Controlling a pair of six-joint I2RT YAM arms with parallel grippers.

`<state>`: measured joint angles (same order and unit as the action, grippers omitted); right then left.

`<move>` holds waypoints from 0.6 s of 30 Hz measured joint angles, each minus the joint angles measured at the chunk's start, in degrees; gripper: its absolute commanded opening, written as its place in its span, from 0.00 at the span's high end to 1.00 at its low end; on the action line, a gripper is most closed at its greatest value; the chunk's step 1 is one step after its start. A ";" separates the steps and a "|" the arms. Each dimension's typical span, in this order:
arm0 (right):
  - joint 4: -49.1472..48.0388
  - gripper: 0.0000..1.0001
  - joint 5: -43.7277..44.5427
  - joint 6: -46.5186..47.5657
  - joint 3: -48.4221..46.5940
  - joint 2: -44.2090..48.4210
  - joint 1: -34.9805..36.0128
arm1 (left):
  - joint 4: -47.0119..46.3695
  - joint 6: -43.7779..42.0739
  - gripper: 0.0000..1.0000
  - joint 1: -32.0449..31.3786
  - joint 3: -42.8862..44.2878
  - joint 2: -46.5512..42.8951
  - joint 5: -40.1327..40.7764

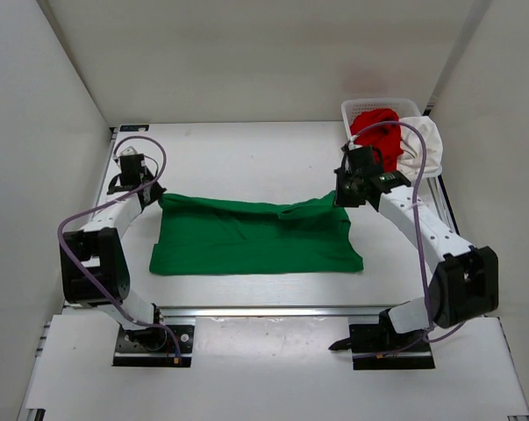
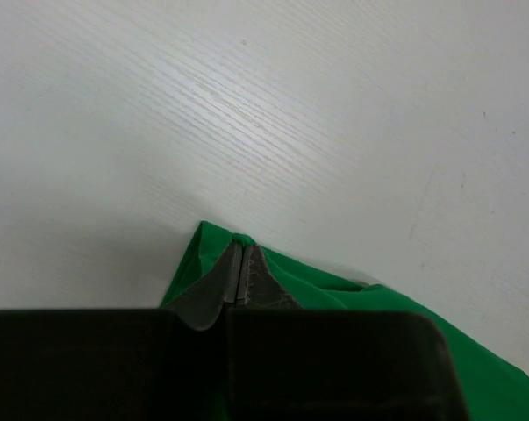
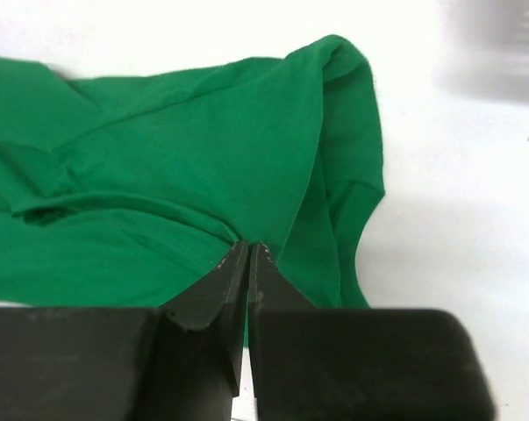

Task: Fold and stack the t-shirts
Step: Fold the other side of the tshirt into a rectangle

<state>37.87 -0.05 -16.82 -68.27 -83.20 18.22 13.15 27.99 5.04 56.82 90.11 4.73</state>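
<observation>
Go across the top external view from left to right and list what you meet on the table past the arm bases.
left fingers → green t-shirt → right fingers → red t-shirt → white t-shirt

Overhead looks down; wrist views closely share green shirt (image 1: 255, 239).

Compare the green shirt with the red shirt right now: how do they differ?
The green shirt lies spread on the table; the red shirt sits bunched in the basket. The left gripper and right gripper each pinch a far corner of the green shirt; no gripper holds the red shirt. Both are plain, single-colour cloth.
</observation>
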 measured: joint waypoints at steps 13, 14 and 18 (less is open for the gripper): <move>-2.12 1.00 -0.48 -2.43 20.46 11.45 0.46 | 1.90 -1.79 0.79 0.33 -7.28 -7.52 4.24; -2.05 1.00 -0.35 -2.75 21.62 11.45 0.59 | 2.16 -1.86 0.75 0.42 -7.87 -7.52 4.24; -1.79 0.90 0.83 -4.02 24.24 11.45 1.64 | 2.86 -1.09 0.63 1.38 -9.62 -8.50 3.54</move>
<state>36.07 0.78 -20.84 -44.03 -71.75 19.86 16.01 26.89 6.42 47.20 81.60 8.27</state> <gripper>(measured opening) 0.048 0.324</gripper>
